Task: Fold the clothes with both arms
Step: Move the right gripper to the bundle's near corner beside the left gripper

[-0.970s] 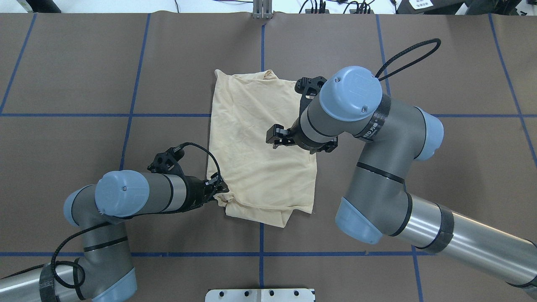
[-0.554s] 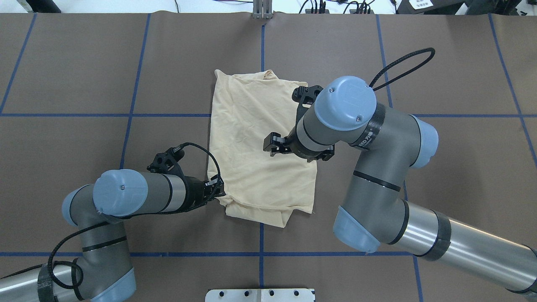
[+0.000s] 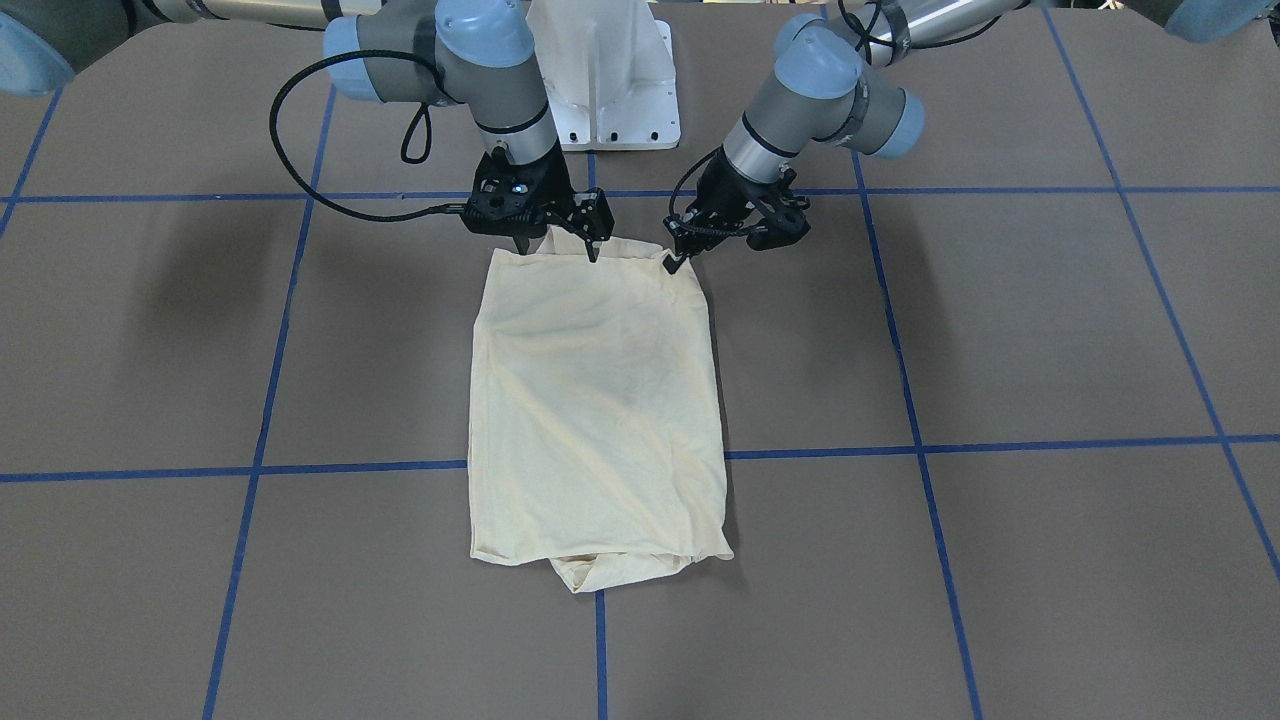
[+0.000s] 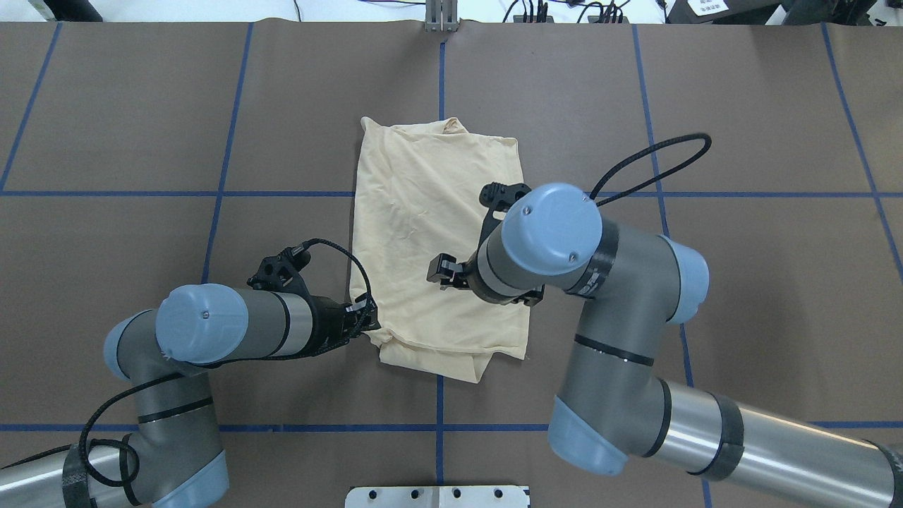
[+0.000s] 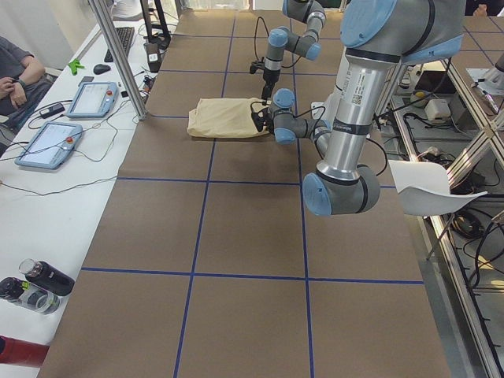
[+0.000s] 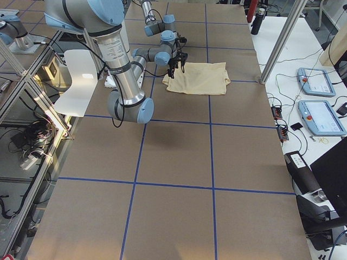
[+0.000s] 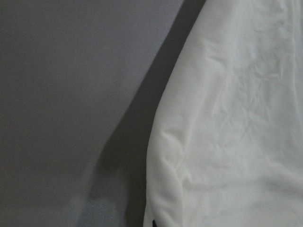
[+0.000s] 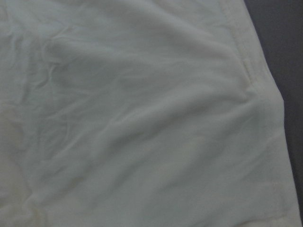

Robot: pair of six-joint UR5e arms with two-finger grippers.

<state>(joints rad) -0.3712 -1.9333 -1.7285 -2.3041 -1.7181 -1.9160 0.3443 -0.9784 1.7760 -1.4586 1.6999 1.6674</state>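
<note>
Surface: table (image 4: 141, 106) under a brown cover, marked into squares by blue tape (image 4: 226, 141).
T-shirt (image 4: 423, 212): pale cream, folded to a narrow oblong. It lies flat at the table's centre, with its long sides running from the robot's edge towards the operators' edge. The upper face is plain and lightly creased. A lower layer pokes out past both short ends.
Left arm (image 4: 233, 324): enters from the robot-side left corner of the table, with the forearm low and almost level.
Left gripper (image 4: 365, 321): at the shirt's left corner nearest the robot's edge. The jaws look clenched on the cloth there. The left wrist view shows the shirt's edge puckered towards a dark fingertip.
Right arm (image 4: 621, 296): enters from the robot-side right corner, with the wrist turned down over the shirt's right half.
Right gripper (image 3: 558, 245): jaws released and grasping nothing, with the fingers (image 3: 594, 248) spread wide. The tips point down at the shirt's short end nearest the robot's edge. Whether they touch the cloth cannot be told. The right wrist view is filled with cloth, with a stitched hem down its right side.
Pedestal base (image 3: 600, 80): white, at the middle of the robot's edge.
Surroundings: a white bench (image 5: 55, 213) runs along the operators' edge. It carries control tablets (image 5: 90, 98) and bottles (image 5: 35, 283), and a person's arm (image 5: 16, 79) rests at its far end.
</note>
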